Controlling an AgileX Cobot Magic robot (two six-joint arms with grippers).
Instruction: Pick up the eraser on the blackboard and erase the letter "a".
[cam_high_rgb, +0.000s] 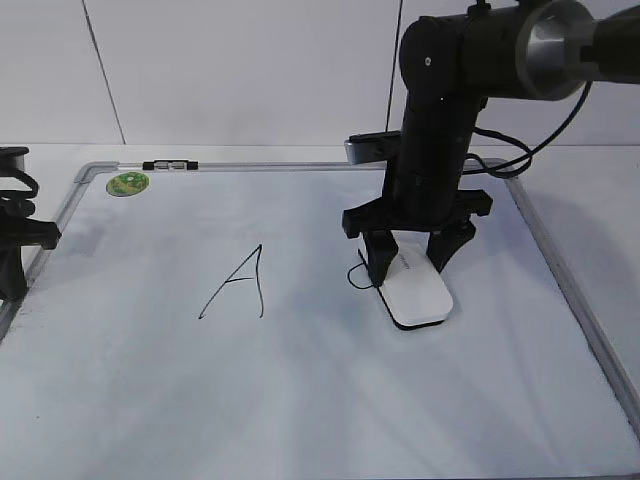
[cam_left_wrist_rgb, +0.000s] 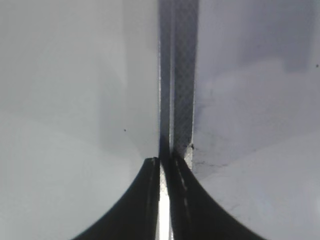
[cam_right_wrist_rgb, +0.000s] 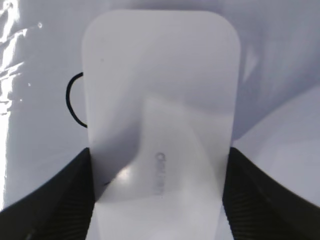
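The white eraser (cam_high_rgb: 420, 292) lies flat on the blackboard (cam_high_rgb: 300, 400), right of centre. My right gripper (cam_high_rgb: 408, 265) comes down from above and is shut on the eraser's sides. In the right wrist view the eraser (cam_right_wrist_rgb: 160, 100) fills the space between the two black fingers (cam_right_wrist_rgb: 157, 200), with grey lettering on top. The letter "a" (cam_high_rgb: 355, 278) is mostly hidden under the eraser. Only part of its loop (cam_right_wrist_rgb: 72, 100) shows at the eraser's left edge. My left gripper (cam_high_rgb: 18, 250) is shut and empty at the board's left edge, over the frame (cam_left_wrist_rgb: 182, 100).
A tall capital "A" (cam_high_rgb: 238, 285) is drawn left of centre. A green sticker (cam_high_rgb: 127, 183) sits in the far left corner. A small black-and-white marker (cam_high_rgb: 170, 165) lies on the top frame. The silver frame runs around the board.
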